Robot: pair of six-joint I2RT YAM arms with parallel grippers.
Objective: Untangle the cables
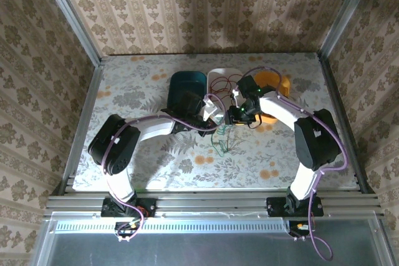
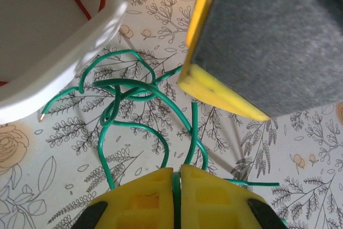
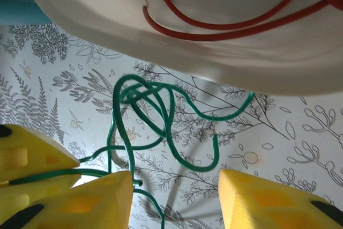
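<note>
- A floral-patterned worktop [image 1: 134, 95] seen from above, with two robot arms reaching in from the near edge and meeting close together near its middle.
- Three shallow trays stand in a row at the far side: a teal tray [image 1: 187, 85] on the left, a white tray [image 3: 107, 20] in the middle and an orange tray [image 1: 274, 80] on the right.
- A thin red cable [image 3: 225, 37] lies looped inside the white tray.
- A thin green cable [image 2: 122, 90] lies on the worktop just in front of the white tray, twisted into several overlapping loops. One bare end points toward the tray's rim.
- The left gripper [image 2: 177, 178] has its yellow fingers pressed together, pinching a strand of the green cable at the near side of the tangle.
- The right gripper [image 3: 174, 199] sits just beside the left one, over the same tangle. Its yellow fingers are spread apart and grip nothing; a green strand runs past its left-hand finger.
- In the left wrist view, one of the right gripper's fingers, yellow with a grey pad, hangs above the green loops.
</note>
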